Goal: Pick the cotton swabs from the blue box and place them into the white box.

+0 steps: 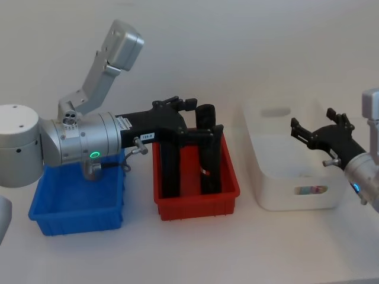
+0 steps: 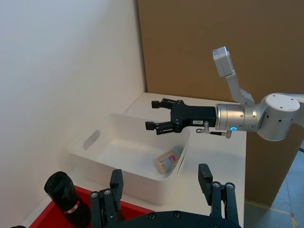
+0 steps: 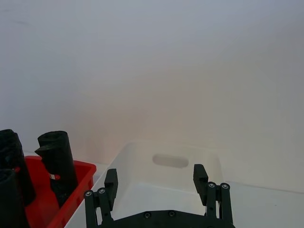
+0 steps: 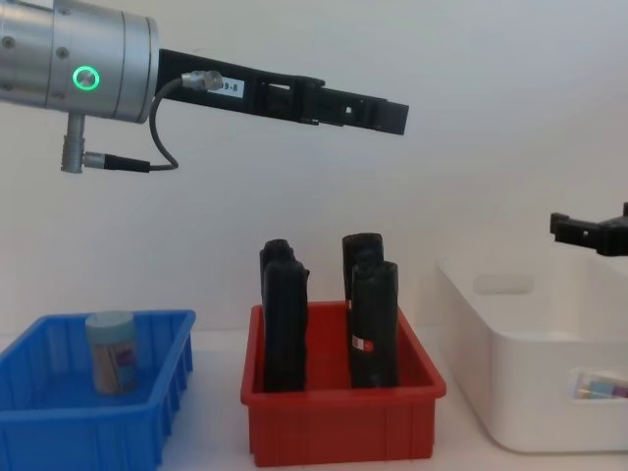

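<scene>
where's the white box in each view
head: white box on the right, with the red tray on its left
chest: low at the right edge, right of the red tray
left wrist: beyond the red tray, under the right gripper, box wall at
right wrist: just ahead of the right gripper, box wall at
shared landmark: the red tray

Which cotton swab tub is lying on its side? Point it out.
The cotton swab tub in the white box: it lies on its side, while the other tub stands upright in the blue box.
</scene>
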You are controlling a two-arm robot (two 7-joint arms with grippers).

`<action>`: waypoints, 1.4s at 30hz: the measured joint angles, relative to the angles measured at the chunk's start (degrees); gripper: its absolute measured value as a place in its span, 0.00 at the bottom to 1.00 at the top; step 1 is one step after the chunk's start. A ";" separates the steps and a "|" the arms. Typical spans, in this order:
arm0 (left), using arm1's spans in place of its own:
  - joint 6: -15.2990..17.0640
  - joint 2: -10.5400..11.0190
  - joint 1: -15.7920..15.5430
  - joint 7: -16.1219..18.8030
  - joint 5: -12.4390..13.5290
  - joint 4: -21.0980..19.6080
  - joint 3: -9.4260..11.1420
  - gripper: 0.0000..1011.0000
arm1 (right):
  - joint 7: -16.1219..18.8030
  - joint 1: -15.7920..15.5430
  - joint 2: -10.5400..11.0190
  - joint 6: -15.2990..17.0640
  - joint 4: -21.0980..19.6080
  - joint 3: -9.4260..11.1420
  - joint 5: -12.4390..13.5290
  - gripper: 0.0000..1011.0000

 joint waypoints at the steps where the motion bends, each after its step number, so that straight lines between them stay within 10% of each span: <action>1: 0.00 0.00 0.00 0.00 0.00 0.00 0.00 0.99 | -0.17 -0.26 0.10 -0.22 -0.50 0.08 0.08 0.99; 12: -1.05 0.07 0.95 1.97 0.20 -0.29 0.28 0.99 | -0.58 -1.84 0.39 0.05 -2.48 -0.05 0.21 0.99; 42: -13.14 0.95 11.66 24.52 3.60 -4.03 3.75 0.99 | -4.99 -17.91 3.34 3.35 -22.87 -1.74 1.89 0.99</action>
